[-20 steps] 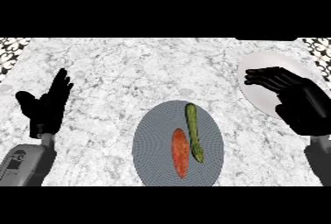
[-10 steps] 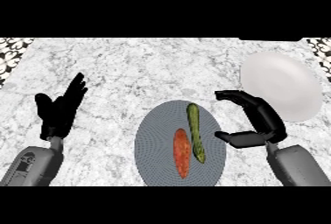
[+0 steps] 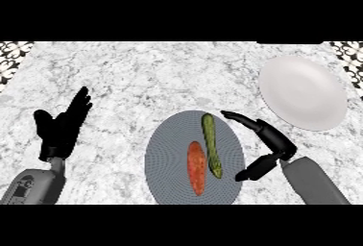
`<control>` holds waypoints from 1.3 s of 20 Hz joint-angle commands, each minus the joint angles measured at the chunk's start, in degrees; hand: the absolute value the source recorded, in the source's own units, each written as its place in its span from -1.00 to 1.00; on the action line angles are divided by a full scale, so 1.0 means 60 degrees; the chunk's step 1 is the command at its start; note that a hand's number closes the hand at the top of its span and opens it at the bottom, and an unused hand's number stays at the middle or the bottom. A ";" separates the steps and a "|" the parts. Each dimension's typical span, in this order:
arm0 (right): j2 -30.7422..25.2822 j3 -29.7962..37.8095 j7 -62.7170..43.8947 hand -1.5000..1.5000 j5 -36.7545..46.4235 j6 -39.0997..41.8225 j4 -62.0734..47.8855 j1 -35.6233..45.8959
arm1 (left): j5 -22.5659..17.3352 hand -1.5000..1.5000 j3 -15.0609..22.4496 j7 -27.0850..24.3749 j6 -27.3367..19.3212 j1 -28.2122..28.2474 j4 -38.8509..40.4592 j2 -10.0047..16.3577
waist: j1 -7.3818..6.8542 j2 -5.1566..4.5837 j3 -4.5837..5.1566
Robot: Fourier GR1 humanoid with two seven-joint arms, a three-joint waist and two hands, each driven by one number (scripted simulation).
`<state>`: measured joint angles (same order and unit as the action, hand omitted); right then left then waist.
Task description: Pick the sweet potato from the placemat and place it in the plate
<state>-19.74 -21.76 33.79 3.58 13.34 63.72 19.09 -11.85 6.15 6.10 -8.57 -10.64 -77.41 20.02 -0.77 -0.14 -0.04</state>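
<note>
Marble table point(image 3: 142, 72): you see the white plate point(image 3: 303, 91) near its far right edge, with open marble between it and the grey placemat point(image 3: 166, 158). Left hand point(image 3: 60, 129) rests at left, fingers straight; right hand point(image 3: 273, 141) at the placemat's right rim, fingers and thumb in an open C, holding nothing. Orange, tapered sweet potato point(image 3: 196, 167) lies on the placemat beside a green vegetable point(image 3: 211, 144)

Marbled stone counter point(image 3: 142, 72), matt woven placemat point(image 3: 166, 144)

white marble counter top point(image 3: 142, 77) with grey veining, filling nearly the whole view, surface flat and evenly lit, black-and-white ornamental pattern point(image 3: 13, 50) showing past the counter at the far left corner, same pattern point(image 3: 351, 52) at the far right corner
</note>
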 commanded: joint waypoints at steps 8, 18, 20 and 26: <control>0.0161 -0.0598 -0.2316 -1.00 0.1662 0.0661 0.1159 0.0376 | 0.0109 0.00 -0.0478 0.0470 0.0346 0.0245 -0.0673 0.0001 | 0.0080 0.0040 0.0008; 0.0364 -0.0966 -0.3909 -1.00 0.3508 0.1107 0.1348 0.1035 | 0.0527 0.00 -0.0644 0.0322 0.0369 0.0123 -0.0380 -0.0294 | 0.0081 0.0025 0.0007; 0.0536 -0.1283 -0.3811 -1.00 0.4107 0.0898 0.1420 0.0599 | 0.0671 0.00 -0.0478 0.0499 0.0253 0.0816 -0.1186 -0.0440 | 0.0071 0.0035 0.0005; 0.0988 -0.1279 -0.4693 -1.00 0.4658 0.2084 0.1689 0.0970 | 0.0821 0.00 -0.0827 0.0596 0.0588 0.0000 -0.0362 -0.0504 | 0.0113 0.0026 0.0007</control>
<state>-15.28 -29.93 7.87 29.55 21.87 73.70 23.42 -7.84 1.91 8.20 -5.57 -9.13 -79.96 17.24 -0.13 0.03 0.01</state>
